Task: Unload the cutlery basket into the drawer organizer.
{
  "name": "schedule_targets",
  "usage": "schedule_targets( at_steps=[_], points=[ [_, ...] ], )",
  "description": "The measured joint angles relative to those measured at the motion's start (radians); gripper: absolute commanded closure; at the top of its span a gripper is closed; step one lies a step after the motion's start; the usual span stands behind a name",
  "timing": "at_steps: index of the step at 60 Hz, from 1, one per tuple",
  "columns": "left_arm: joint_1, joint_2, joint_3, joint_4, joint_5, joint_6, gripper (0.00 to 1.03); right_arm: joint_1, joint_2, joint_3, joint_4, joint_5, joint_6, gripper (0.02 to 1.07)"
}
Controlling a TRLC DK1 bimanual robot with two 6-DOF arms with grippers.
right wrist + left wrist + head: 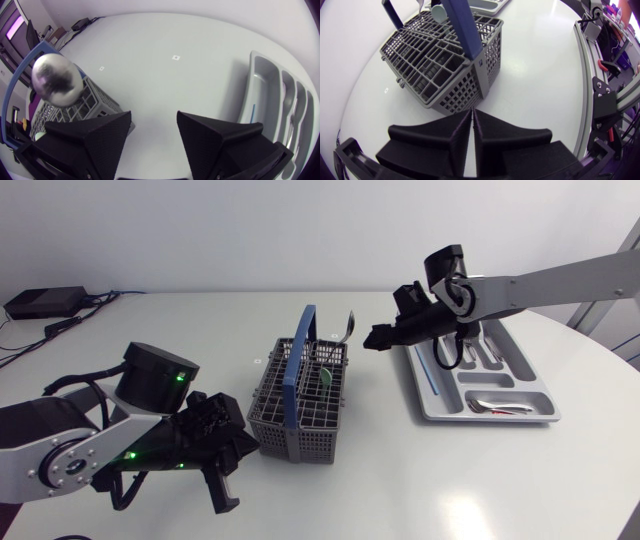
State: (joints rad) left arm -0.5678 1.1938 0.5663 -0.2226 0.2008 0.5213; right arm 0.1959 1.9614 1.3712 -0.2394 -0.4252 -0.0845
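Observation:
The grey cutlery basket (300, 400) with a blue handle (297, 360) stands mid-table. A green utensil (326, 374) and a metal spoon (348, 328) stick up out of it. My right gripper (376, 337) hovers open and empty between the basket and the grey drawer organizer (430, 395). In the right wrist view its fingers (100, 135) stand apart, with the spoon's bowl (55, 85) beside them over the basket (95, 102) and the organizer (257, 85) on the other side. My left gripper (471, 114) is shut on nothing, its tips just short of a basket (440, 65) corner.
The organizer holds several pieces: a blue-handled one (432, 370) in the long compartment, silver metal ones (452, 352) farther back and metal spoons (497, 406) in the front compartment. Bare table (400, 470) lies in front of the basket and organizer.

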Motion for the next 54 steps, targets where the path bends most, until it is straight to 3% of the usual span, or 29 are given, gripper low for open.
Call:
schedule_targets(
  at_steps=[7, 16, 34, 54],
  points=[
    [0.000, 0.033, 0.000, 0.031, 0.000, 0.000, 0.89, 0.006, 0.098, 0.103, -0.042, -0.047, 0.033, 0.81],
    [0.001, 0.063, 0.000, 0.057, 0.000, 0.000, 0.89, 0.012, 0.148, 0.180, -0.077, -0.102, 0.056, 1.02],
    [0.013, 0.105, 0.000, 0.110, 0.000, 0.000, 0.89, 0.014, 0.282, 0.350, -0.182, -0.264, 0.111, 1.02],
    [0.107, 0.163, 0.000, 0.175, 0.004, 0.000, 0.89, 0.014, 0.305, 0.360, -0.232, -0.393, 0.111, 1.02]
  ],
)
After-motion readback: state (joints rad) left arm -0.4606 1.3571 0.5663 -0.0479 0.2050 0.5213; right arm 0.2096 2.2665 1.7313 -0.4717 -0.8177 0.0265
